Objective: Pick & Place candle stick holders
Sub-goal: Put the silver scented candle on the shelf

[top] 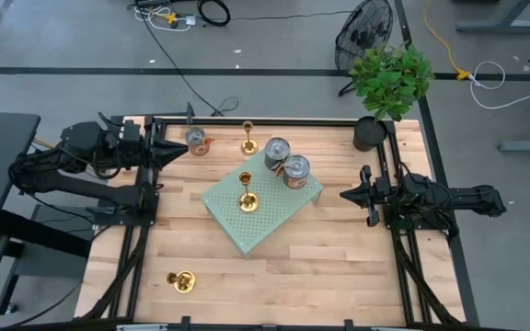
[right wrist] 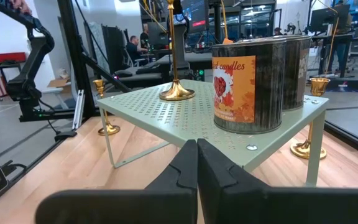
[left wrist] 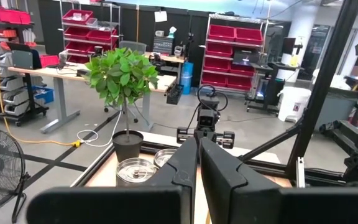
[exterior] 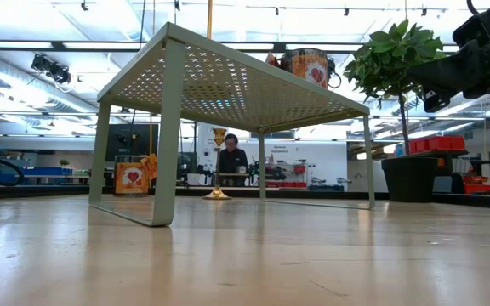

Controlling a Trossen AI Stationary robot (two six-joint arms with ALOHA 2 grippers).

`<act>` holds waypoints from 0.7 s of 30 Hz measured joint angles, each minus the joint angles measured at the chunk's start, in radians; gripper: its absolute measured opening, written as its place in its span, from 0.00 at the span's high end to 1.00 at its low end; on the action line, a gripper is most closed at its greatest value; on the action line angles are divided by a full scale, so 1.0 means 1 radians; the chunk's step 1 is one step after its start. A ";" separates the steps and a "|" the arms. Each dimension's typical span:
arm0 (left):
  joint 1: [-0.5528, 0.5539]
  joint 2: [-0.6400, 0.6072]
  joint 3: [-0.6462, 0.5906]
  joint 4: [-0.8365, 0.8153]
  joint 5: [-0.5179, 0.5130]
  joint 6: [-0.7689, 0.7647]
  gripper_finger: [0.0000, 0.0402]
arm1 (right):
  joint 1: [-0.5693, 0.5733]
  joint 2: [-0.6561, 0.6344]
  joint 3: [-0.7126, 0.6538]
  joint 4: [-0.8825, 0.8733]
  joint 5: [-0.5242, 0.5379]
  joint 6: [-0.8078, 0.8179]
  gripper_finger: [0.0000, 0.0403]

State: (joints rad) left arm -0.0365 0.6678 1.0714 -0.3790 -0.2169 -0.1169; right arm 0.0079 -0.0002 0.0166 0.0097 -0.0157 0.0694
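A pale green perforated shelf [top: 274, 225] stands mid-table. One gold candle stick holder [top: 246, 191] stands upright on its top by its round base. A second holder [top: 247, 140] stands on the wood behind the shelf, toward the far edge. A third [top: 182, 280] stands on the wood near the front left. My left gripper [top: 180, 150] hangs shut above the far left of the table, pointing level toward the shelf and touching nothing. My right gripper [top: 346, 194] rests shut at the table's right side, its fingers [right wrist: 196, 144] pointing at the shelf.
Two labelled tin cans [top: 277, 152] [top: 295, 170] stand on the shelf's far right corner. A third can [top: 196, 141] stands on the wood just in front of my left gripper. A potted plant [top: 380, 87] fills the far right corner. Bare wood lies along the near edge.
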 joint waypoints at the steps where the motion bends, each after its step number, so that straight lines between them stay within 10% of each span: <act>1: 0.000 0.000 0.000 0.000 0.000 0.000 0.94 | 0.000 0.000 0.000 0.000 0.000 0.000 0.99; 21: 0.096 0.016 -0.001 0.000 -0.034 0.051 0.94 | 0.000 0.000 0.000 0.000 0.000 0.000 0.99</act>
State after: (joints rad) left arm 0.0592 0.6833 1.0706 -0.3794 -0.2511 -0.0662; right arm 0.0078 -0.0002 0.0166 0.0099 -0.0155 0.0696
